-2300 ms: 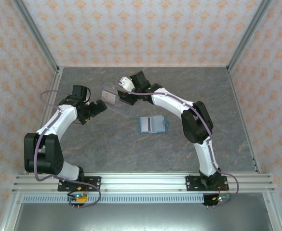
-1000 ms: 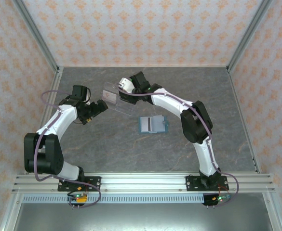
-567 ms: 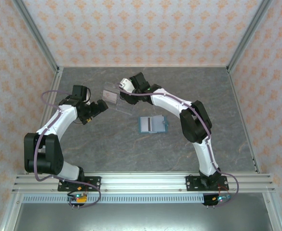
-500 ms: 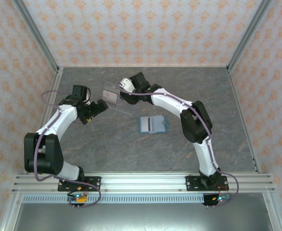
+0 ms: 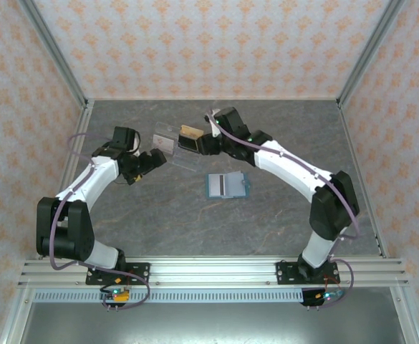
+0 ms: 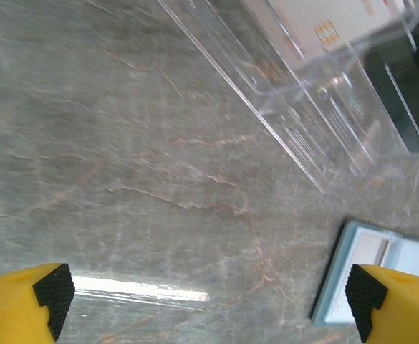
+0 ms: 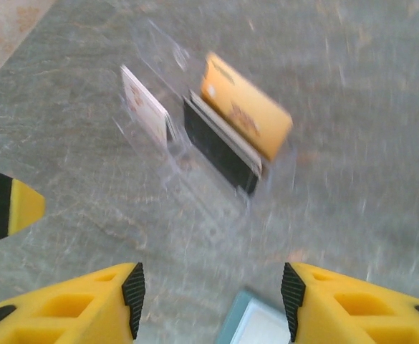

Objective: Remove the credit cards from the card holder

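— Right gripper (image 7: 213, 304): how does it stand?

— Part open, its yellow fingers (image 7: 102, 304) apart with nothing between them. From above it hangs over the grey marbled tabletop (image 5: 159, 222), just beside the right end of the tray.

— And the left gripper (image 6: 209, 301)?

— Wide open, and empty. Its black pads (image 6: 51, 290) sit at the two lower corners of its wrist view with bare stone between them. In the top view it is just left of the tray and points toward it.

— Where is the card holder?

— Of the loose things it is nearest the arm bases. The small teal-blue square folding card holder (image 5: 228, 185) lies opened flat near the middle of the table, grey-blue pockets up, apart from both grippers. Whether any pocket holds a card I cannot tell.

— Beyond it?

— A clear plastic compartmented tray (image 5: 172, 147), set aslant on the table between the two grippers.

— The credit cards?

— Three stand on edge in that tray. A pale card with a gold chip (image 7: 143, 106) is in a compartment toward the left arm. A thin black card (image 7: 220, 156) is in the neighbouring one, with an orange-brown plastic card (image 7: 246, 107) just behind it. That view is blurred, so I cannot tell whether those two touch.

— Farthest back?

— Walls papered in a pale orange pattern (image 5: 209, 43).
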